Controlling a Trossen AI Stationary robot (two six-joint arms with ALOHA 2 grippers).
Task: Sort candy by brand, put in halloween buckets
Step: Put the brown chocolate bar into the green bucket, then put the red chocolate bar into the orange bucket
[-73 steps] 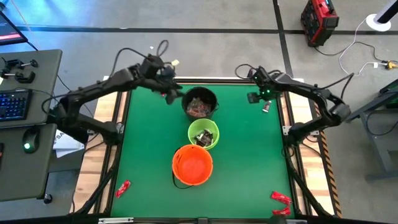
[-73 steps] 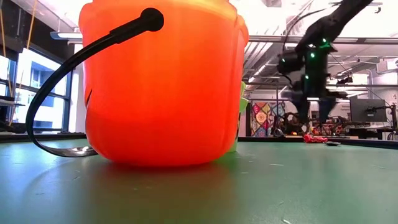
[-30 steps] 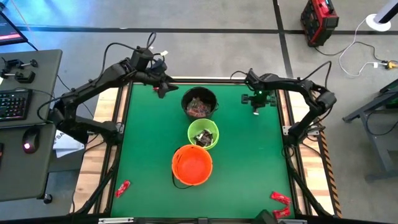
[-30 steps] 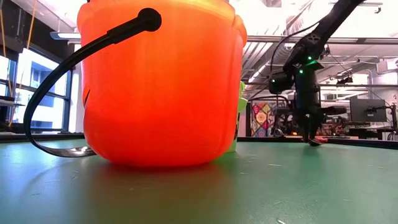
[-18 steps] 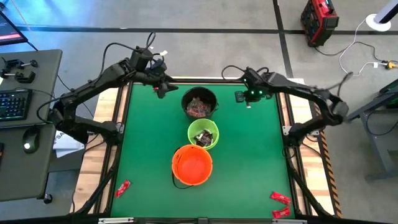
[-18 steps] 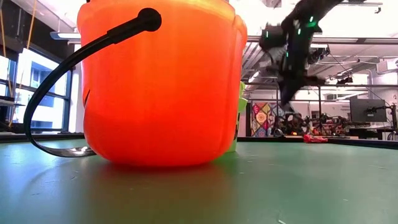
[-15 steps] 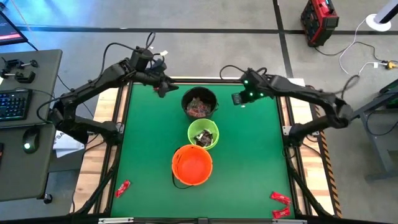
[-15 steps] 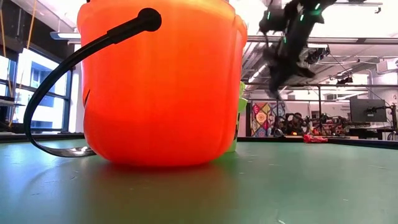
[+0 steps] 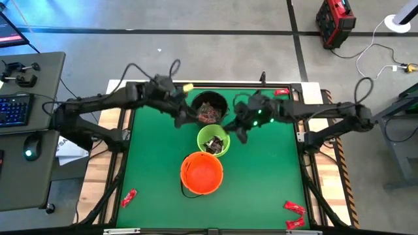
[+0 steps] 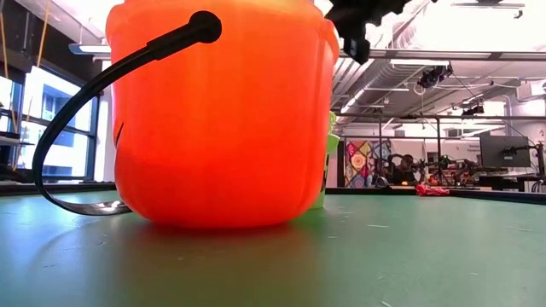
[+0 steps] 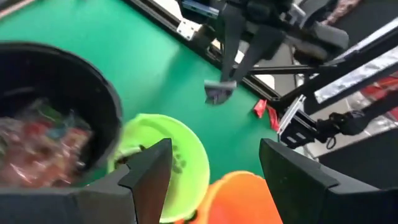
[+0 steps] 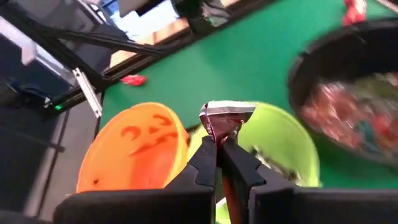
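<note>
Three buckets stand in a row down the table's middle: black farthest, lime green in the middle, orange nearest; black and green hold candy. My right gripper hovers just right of the green bucket, shut on a small dark red and silvery candy. In the low view it shows at the top, beside the orange bucket. My left gripper hangs open and empty at the black bucket's left side. My right gripper pinches the candy by one end of its wrapper between its two fingertips. The rest of the piece sticks out beyond the tips. It is lifted clear of the table, above bucket height, beside the green bucket's rim.
Loose red candies lie at the near left, the near right and the far right edge; one shows far off in the low view. Open green tabletop lies on both sides of the bucket row.
My right gripper has risen from the table's far right part and swung left and nearer, with the candy, to the green bucket's right side. My left gripper has shifted a little nearer at the black bucket's left side, still open.
</note>
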